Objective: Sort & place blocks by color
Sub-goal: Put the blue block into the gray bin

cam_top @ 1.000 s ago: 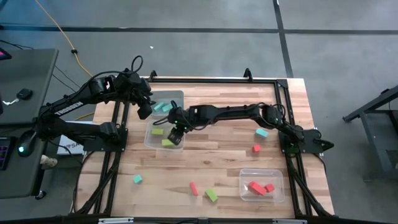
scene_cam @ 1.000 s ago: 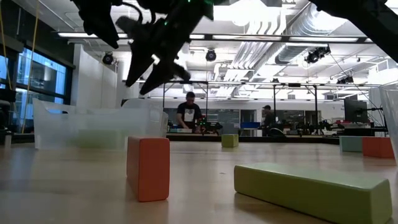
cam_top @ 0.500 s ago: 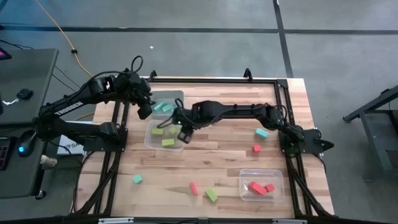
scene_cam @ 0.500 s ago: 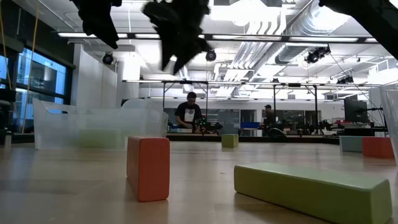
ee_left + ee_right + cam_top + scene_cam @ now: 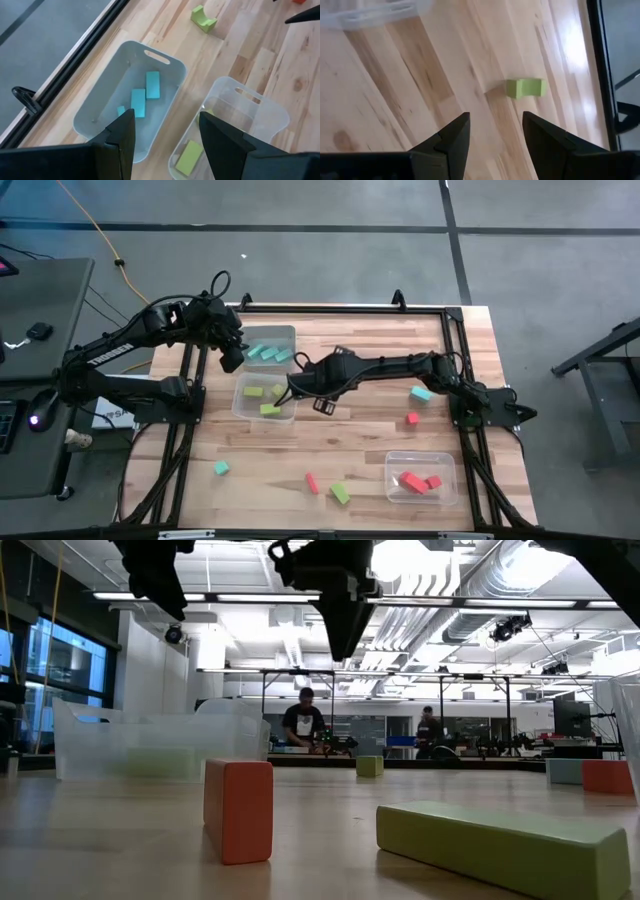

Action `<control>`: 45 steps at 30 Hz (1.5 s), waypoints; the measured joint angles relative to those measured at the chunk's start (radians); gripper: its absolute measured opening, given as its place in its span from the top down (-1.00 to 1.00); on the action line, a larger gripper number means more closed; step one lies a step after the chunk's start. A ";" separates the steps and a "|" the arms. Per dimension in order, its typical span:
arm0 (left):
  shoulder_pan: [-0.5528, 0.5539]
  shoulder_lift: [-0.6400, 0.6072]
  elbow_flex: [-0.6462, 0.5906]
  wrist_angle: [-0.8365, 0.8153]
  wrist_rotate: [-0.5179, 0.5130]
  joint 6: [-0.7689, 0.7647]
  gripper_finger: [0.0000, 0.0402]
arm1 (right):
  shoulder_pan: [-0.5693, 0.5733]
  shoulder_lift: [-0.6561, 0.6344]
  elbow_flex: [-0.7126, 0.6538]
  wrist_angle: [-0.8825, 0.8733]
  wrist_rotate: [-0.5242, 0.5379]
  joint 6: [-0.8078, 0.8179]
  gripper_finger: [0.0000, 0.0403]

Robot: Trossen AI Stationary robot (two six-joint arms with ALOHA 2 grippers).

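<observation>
My left gripper (image 5: 166, 120) hangs open and empty above the near-left end of a clear bin (image 5: 100, 100) holding cyan blocks (image 5: 137, 102). My right gripper (image 5: 495, 120) is open and empty, pointing steeply down over bare wood (image 5: 322, 405) just right of a second clear bin (image 5: 240, 408) holding green blocks (image 5: 270, 409). A green block (image 5: 525, 88) lies on the table beyond my right fingers. Loose on the table are cyan blocks (image 5: 421, 393) (image 5: 221, 468), red blocks (image 5: 412, 418) (image 5: 311, 483) and a green bar (image 5: 341, 494).
A third clear bin (image 5: 448, 480) at the near right holds red blocks (image 5: 414, 481). A black frame (image 5: 445, 315) runs round the table's edge. In the low view, a red block (image 5: 238, 810) and the green bar (image 5: 510, 840) lie close to the near edge.
My right gripper has drawn away from above the bin of green blocks toward the table's right edge, rising and tipping from slanting to pointing steeply down, its fingers the same width apart. The green blocks lie still in their bin.
</observation>
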 joint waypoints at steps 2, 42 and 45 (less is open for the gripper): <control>0.000 0.000 0.000 -0.002 0.000 0.000 0.15 | 0.004 0.000 -0.001 -0.001 -0.001 -0.007 0.15; 0.000 0.000 0.000 -0.031 0.000 0.017 0.15 | -0.024 -0.947 -1.068 0.138 -0.141 0.305 0.15; 0.000 0.000 0.000 -0.031 0.000 0.016 0.15 | -0.057 -1.041 -1.160 0.191 -0.226 0.294 0.15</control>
